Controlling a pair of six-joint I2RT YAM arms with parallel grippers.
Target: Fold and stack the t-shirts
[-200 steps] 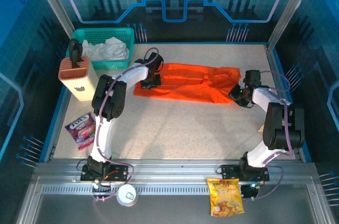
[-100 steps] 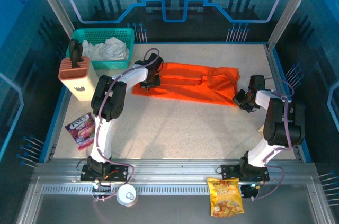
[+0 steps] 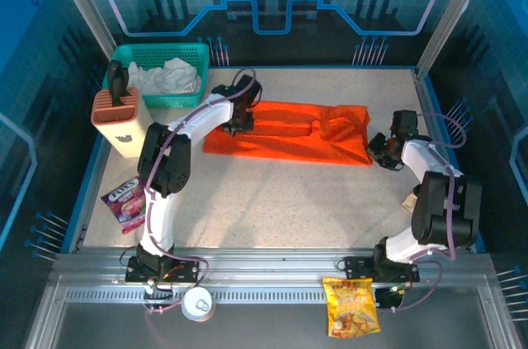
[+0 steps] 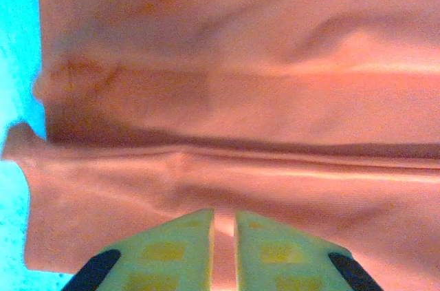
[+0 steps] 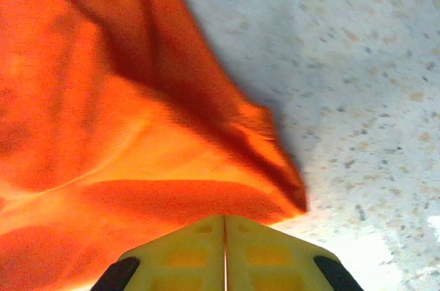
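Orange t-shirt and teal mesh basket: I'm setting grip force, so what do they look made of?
The orange short-sleeved t-shirt looks like soft thin matte cloth, perhaps cotton: it creases and folds limply. The teal mesh basket looks like rigid moulded plastic, going by its lattice walls.

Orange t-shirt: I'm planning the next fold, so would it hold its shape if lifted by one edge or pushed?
Probably floppy: the orange t-shirt lies in soft creases and ridges, so a lifted edge would likely sag. Its layers lie nearly flat, so it is likely thin and light. Pushed across the speckled table, it would probably bunch up rather than slide whole.
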